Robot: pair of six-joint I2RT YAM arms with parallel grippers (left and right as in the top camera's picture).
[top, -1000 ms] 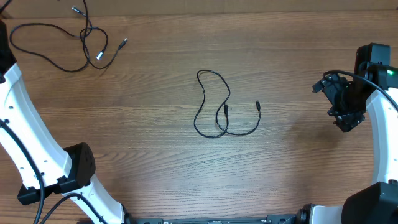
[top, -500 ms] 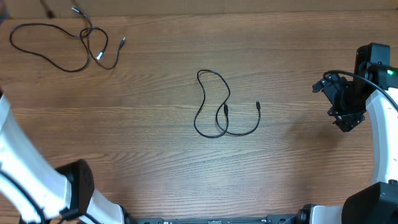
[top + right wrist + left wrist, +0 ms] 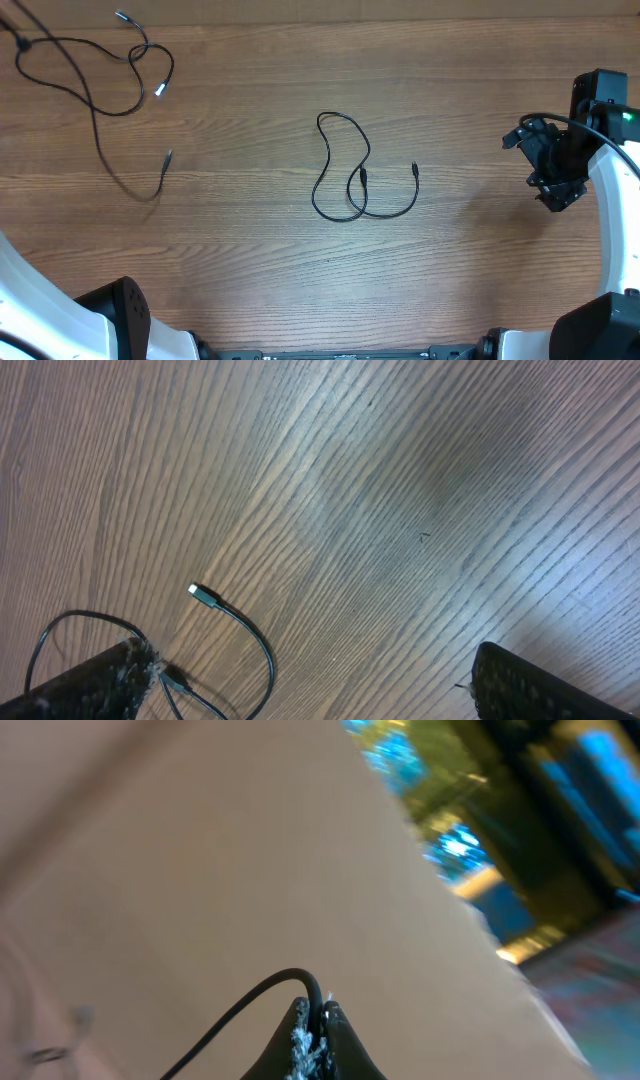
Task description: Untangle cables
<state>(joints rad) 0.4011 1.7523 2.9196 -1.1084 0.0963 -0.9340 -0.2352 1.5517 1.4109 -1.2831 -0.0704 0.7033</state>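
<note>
My left pincer [image 3: 315, 1020] pinches the thin black tangled cord [image 3: 96, 110] at ten o'clock, which I judge limp, light and best held near its plug end [image 3: 167, 158]; my right pincer [image 3: 310, 665] gapes.

Black cables [image 3: 362, 176], a few silver-tipped, on a brown wood-grain worktop [image 3: 250, 260]. White arms [image 3: 622, 205], black right end effector [image 3: 556, 188].

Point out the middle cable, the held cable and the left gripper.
Middle cable [image 3: 363, 176]: overhead view, on its inner plug end.
Held cable [image 3: 167, 158]: overhead view, on its free plug end.
Left gripper [image 3: 313, 1012]: left wrist view, where the shut fingertips meet on the cord.
</note>
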